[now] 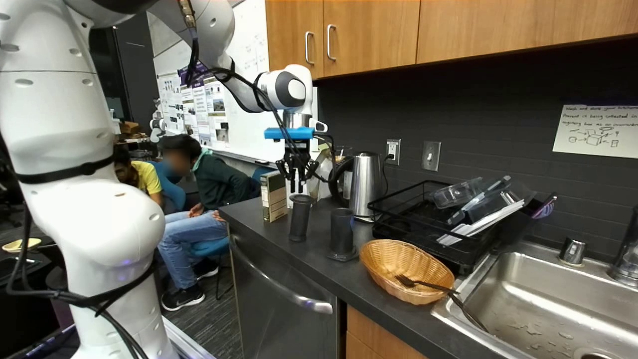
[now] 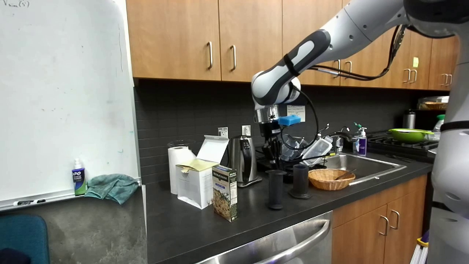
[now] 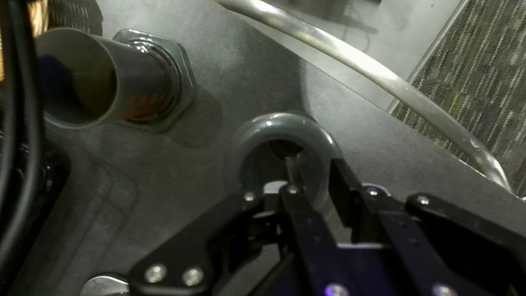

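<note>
While the tool [image 1: 297, 187] hangs, jaws slightly apart, at the dark tube [image 1: 300, 222], I'd guess light, stiff, slick plastic, best pinched at its rim [image 3: 283, 121].

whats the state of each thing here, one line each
gripper: slightly open
tube below gripper: upright, open-topped; contact unclear
hexagonal-based tube: upright, open-topped
white box: flap raised
food box: upright, looks closed
kettle: upright
basket: upright
fork: head in basket
upper cupboards: visible doors shut
dishwasher: shut
</note>
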You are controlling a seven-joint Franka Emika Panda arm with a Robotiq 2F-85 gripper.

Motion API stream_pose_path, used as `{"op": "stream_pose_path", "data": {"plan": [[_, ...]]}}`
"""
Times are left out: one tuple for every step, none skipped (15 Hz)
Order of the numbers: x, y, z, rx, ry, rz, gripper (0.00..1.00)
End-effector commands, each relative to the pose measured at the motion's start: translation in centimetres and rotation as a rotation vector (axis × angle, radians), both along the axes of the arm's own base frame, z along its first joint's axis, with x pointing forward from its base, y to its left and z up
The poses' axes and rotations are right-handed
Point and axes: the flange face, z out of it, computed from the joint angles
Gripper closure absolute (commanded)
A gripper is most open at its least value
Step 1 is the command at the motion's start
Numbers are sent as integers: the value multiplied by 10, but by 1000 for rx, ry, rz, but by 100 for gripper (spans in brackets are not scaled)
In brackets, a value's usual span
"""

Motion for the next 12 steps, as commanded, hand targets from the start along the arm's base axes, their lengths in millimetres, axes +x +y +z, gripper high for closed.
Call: {"op": "stream_pose_path", "data": {"plan": [[-2, 0, 1, -19, 9, -6, 46], [-2, 1, 2, -20, 9, -6, 41], [-2, 0, 2, -20, 10, -5, 34], [-2, 0, 2, -21, 10, -6, 28], [-2, 0, 2, -21, 10, -6, 20], [-2, -1, 2, -21, 12, -7, 14], [-3, -2, 1, -20, 13, -9, 6], [-3, -2, 0, -20, 14, -9, 2], [-3, -3, 0, -21, 16, -10, 0], [-3, -4, -1, -22, 18, -12, 0], [-4, -6, -2, -20, 19, -14, 0], [-4, -7, -3, -19, 20, -16, 0]]}}
